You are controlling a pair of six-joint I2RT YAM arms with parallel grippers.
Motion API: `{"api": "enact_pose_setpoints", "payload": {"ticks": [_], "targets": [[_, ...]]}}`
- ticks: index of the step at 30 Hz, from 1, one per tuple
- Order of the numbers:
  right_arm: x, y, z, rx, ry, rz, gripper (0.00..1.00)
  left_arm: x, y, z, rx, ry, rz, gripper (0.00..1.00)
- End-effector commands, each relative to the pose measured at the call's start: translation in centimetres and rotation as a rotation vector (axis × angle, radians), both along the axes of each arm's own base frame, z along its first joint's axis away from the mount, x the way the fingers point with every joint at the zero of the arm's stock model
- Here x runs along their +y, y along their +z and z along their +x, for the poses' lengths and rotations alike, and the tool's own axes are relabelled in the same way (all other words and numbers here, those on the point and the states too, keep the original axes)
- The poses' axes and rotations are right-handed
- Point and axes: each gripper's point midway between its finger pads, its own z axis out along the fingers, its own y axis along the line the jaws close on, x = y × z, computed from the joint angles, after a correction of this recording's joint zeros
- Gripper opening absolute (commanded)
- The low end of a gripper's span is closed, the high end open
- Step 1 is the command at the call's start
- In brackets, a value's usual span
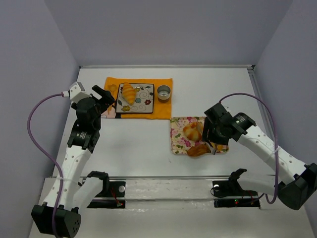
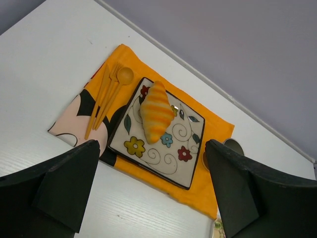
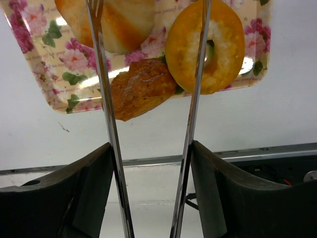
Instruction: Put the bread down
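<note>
A striped croissant (image 1: 129,92) (image 2: 156,111) lies on a square flowered plate (image 1: 144,103) (image 2: 166,156) on an orange placemat (image 1: 161,110) (image 2: 218,129). My left gripper (image 1: 105,99) (image 2: 153,148) is open and empty, hovering by the plate's near left side. My right gripper (image 1: 214,135) (image 3: 151,148) grips metal tongs (image 3: 105,99), whose arms stand spread over a floral tray (image 1: 177,141) (image 3: 39,64). The tray holds a bun (image 1: 192,131) (image 3: 116,22), a ring doughnut (image 3: 205,47) and a brown pastry (image 1: 198,149) (image 3: 141,88). The tongs hold nothing.
A small metal cup (image 1: 164,92) (image 2: 233,146) stands on the placemat right of the plate. Orange wooden cutlery (image 2: 106,94) lies on the placemat left of the plate. A metal rail (image 1: 163,183) runs along the near edge.
</note>
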Motion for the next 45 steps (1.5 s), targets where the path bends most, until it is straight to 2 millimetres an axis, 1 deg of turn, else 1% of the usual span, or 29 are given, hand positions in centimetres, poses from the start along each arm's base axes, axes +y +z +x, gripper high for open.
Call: {"api": "enact_pose_setpoints", "payload": {"ticks": [1, 3, 7, 13, 17, 19, 22, 23, 25, 26, 29, 30, 31, 35, 37, 39, 42, 43, 45], "targets": [[2.0, 1.0, 1.5, -0.091, 0.039, 0.096, 0.67, 0.0, 0.8, 0.5, -0.037, 0.001, -0.009, 0.99], [2.6, 1.4, 2.3, -0.137, 0.041, 0.13, 0.67, 0.0, 0.7, 0.5, -0.036, 0.001, -0.008, 0.99], [2.7, 1.7, 2.8, -0.169, 0.037, 0.143, 0.67, 0.0, 0.8, 0.5, -0.04, 0.0, -0.009, 0.99], [2.7, 0.0, 3.0, -0.124, 0.028, 0.103, 0.67, 0.1, 0.8, 0.4, -0.04, 0.001, -0.008, 0.99], [3.3, -0.7, 3.0, -0.081, 0.04, 0.116, 0.66, 0.1, 0.9, 0.4, -0.041, 0.001, -0.008, 0.99], [3.1, -1.0, 2.9, -0.062, 0.029, 0.124, 0.64, 0.1, 1.0, 0.3, -0.046, 0.003, -0.008, 0.99], [3.0, -1.2, 2.7, -0.05, 0.019, 0.134, 0.57, 0.2, 1.0, 0.2, -0.049, 0.007, -0.008, 0.99], [3.0, -1.2, 2.7, -0.052, 0.018, 0.138, 0.5, 0.2, 1.1, 0.1, -0.051, 0.009, -0.008, 0.99], [3.0, -1.1, 2.6, -0.051, 0.021, 0.145, 0.41, 0.2, 1.0, 0.1, -0.05, 0.009, -0.009, 0.99], [3.1, -0.9, 2.6, -0.056, 0.021, 0.151, 0.32, 0.2, 1.0, 0.1, -0.05, 0.009, -0.009, 0.99], [3.1, -0.2, 2.7, -0.081, 0.026, 0.164, 0.24, 0.2, 1.0, 0.1, -0.05, 0.009, -0.009, 0.99], [3.0, 0.1, 2.7, -0.092, 0.029, 0.166, 0.12, 0.3, 1.0, 0.1, -0.048, 0.011, -0.01, 0.99], [3.1, 0.3, 2.8, -0.099, 0.032, 0.168, 0.07, 0.3, 1.0, 0.1, -0.05, 0.011, -0.01, 0.99], [3.1, 1.6, 3.2, -0.141, 0.054, 0.175, 0.07, 0.3, 1.2, 0.0, -0.055, 0.011, -0.013, 0.99], [3.1, 2.6, 3.6, -0.175, 0.064, 0.176, 0.07, 0.3, 1.2, 0.0, -0.056, 0.012, -0.013, 0.99], [3.6, 3.9, 4.1, -0.214, 0.114, 0.193, 0.07, 0.3, 1.3, -0.1, -0.059, 0.014, -0.013, 0.99], [5.2, 5.7, 4.6, -0.261, 0.197, 0.254, 0.07, 0.4, 1.3, -0.1, -0.06, 0.019, -0.012, 0.99], [7.0, 7.3, 4.9, -0.301, 0.272, 0.329, 0.07, 0.5, 1.2, -0.1, -0.058, 0.02, -0.012, 0.99], [8.9, 8.9, 5.2, -0.336, 0.354, 0.404, 0.07, 0.5, 1.4, -0.2, -0.06, 0.023, -0.011, 0.99]]}}
